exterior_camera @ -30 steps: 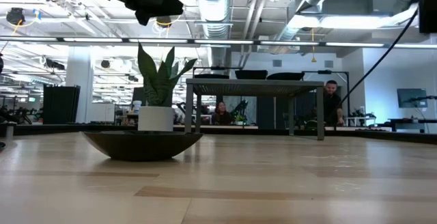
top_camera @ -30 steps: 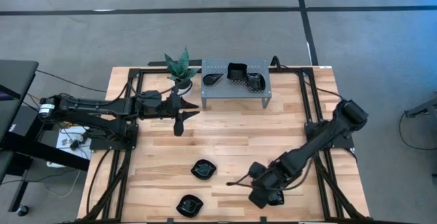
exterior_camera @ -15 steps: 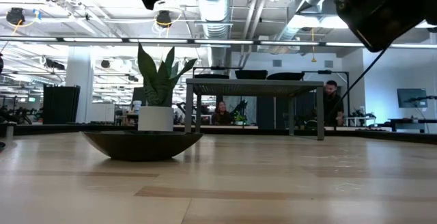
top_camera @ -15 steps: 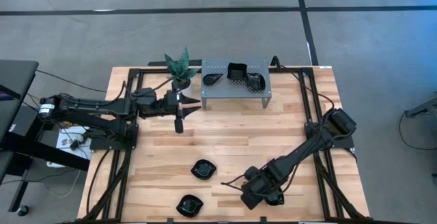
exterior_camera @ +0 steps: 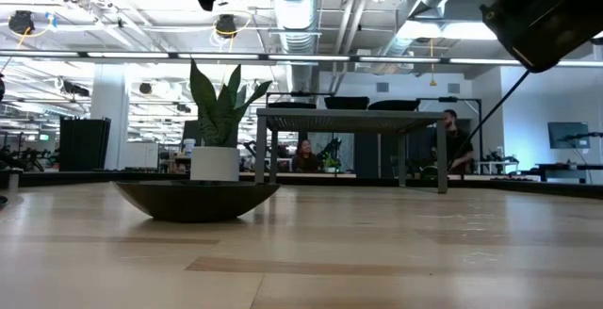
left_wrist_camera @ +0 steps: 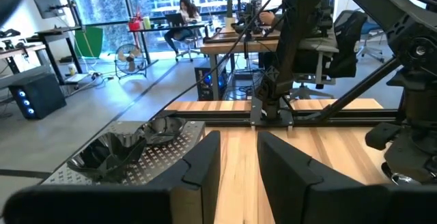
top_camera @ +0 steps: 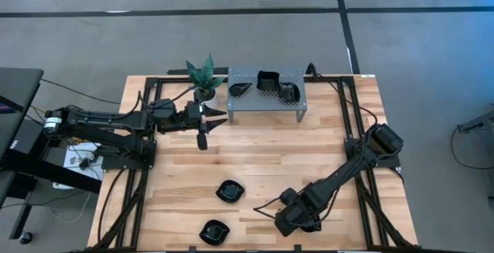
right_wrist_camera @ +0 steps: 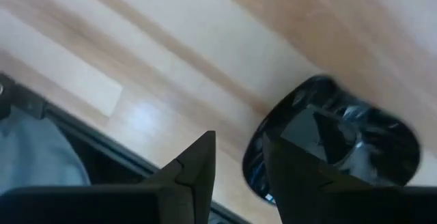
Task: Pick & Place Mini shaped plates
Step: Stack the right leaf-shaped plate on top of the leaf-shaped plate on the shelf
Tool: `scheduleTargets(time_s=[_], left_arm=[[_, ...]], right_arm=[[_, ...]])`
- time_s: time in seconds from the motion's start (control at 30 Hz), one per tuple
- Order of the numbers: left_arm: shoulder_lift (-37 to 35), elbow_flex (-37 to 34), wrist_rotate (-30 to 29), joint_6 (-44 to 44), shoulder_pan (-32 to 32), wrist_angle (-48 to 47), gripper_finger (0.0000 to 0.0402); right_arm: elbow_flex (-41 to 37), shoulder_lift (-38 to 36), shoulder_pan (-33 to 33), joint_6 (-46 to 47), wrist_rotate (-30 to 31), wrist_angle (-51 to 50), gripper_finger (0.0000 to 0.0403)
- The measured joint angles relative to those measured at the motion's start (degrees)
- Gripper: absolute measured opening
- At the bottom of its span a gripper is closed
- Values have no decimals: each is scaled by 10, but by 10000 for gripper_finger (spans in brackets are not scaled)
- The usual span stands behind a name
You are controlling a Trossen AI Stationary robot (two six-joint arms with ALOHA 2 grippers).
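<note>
You have a pale, blond wooden table [top_camera: 255, 153] with lengthwise grain stripes, framed by black metal rails [top_camera: 349, 137]. On it sit three glossy black wavy-edged mini plates [top_camera: 229, 191], with three more glossy black plates [top_camera: 268, 81] on the grey metal rack [top_camera: 266, 96], whose top is dotted with small perforations. Your white round pot [top_camera: 207, 96] holds a green plant with darker banding on its leaves [top_camera: 203, 72]. Both robot arms [top_camera: 108, 122] are matte black. The floor [top_camera: 231, 37] is grey, crossed by dark lines.

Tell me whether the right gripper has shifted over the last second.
Yes. In the high view the right gripper has moved down toward the black plate beneath it, which stayed put.
</note>
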Motion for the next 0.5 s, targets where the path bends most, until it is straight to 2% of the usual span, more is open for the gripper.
scheduleTargets(time_s=[0.5], left_arm=[[0,0,0,-1,0,0,99]], right_arm=[[0,0,3,11,4,-22,118]])
